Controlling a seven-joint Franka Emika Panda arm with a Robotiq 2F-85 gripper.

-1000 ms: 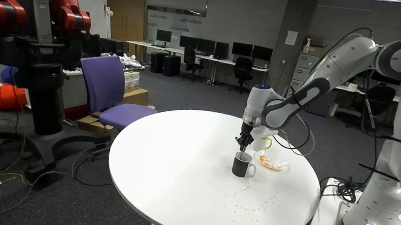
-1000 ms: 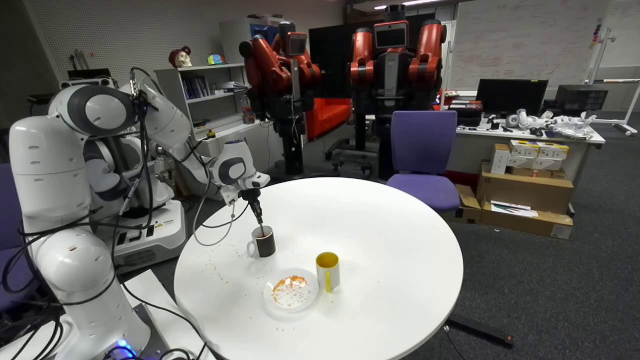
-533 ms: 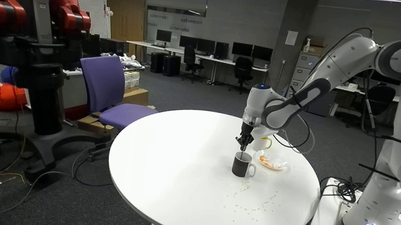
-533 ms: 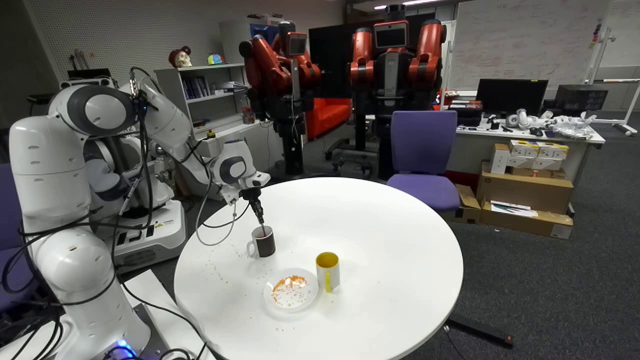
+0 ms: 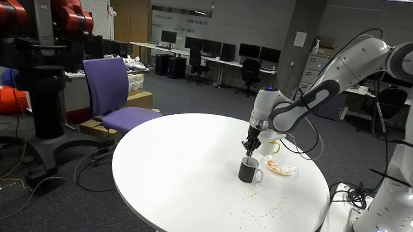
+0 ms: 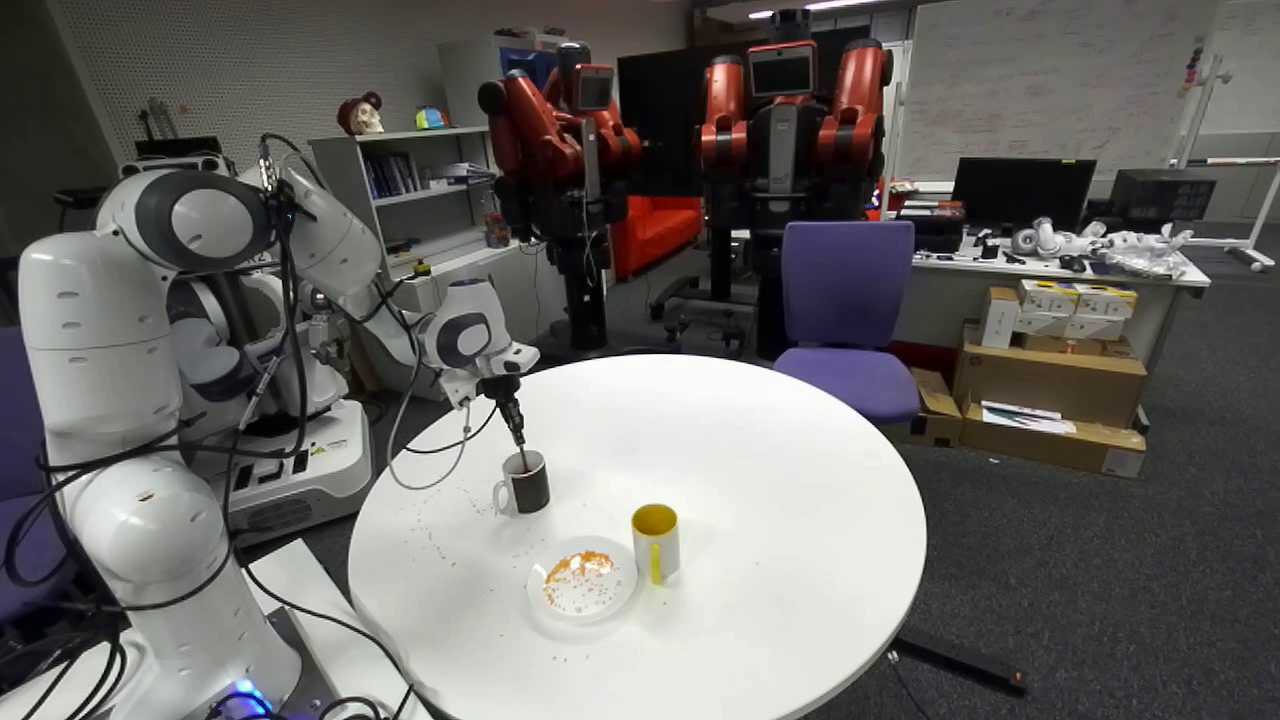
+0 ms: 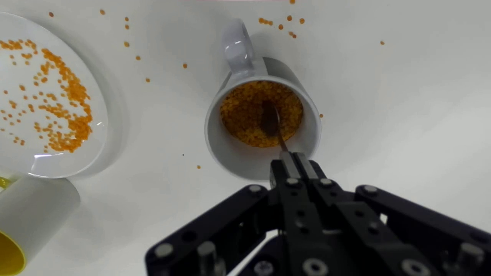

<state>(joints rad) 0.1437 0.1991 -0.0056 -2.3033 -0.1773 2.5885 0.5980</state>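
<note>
My gripper (image 7: 295, 155) is shut on the thin handle of a dark metal spoon (image 7: 270, 119). The spoon slants down into a mug, its bowl resting among orange grains (image 7: 243, 119) at the bottom. This mug (image 5: 247, 173) stands upright on the round white table, dark on the outside, with a white handle; its pale inner wall (image 7: 238, 161) shows from above. Both exterior views show the fingertips just above the mug's rim. Only the top of the spoon's handle is hidden between the fingers.
Beside the dark mug lies a white plate (image 6: 625, 597) with scattered orange grains. A white mug with yellow inside and handle (image 6: 657, 555) stands next to that plate. Loose grains (image 5: 253, 216) dot the table (image 5: 166, 190). A purple chair (image 6: 848, 300) is near the table's edge.
The gripper and spoon have shifted slightly one way and back inside the dark mug, which itself has moved a tiny bit. The grip on the spoon is unchanged.
</note>
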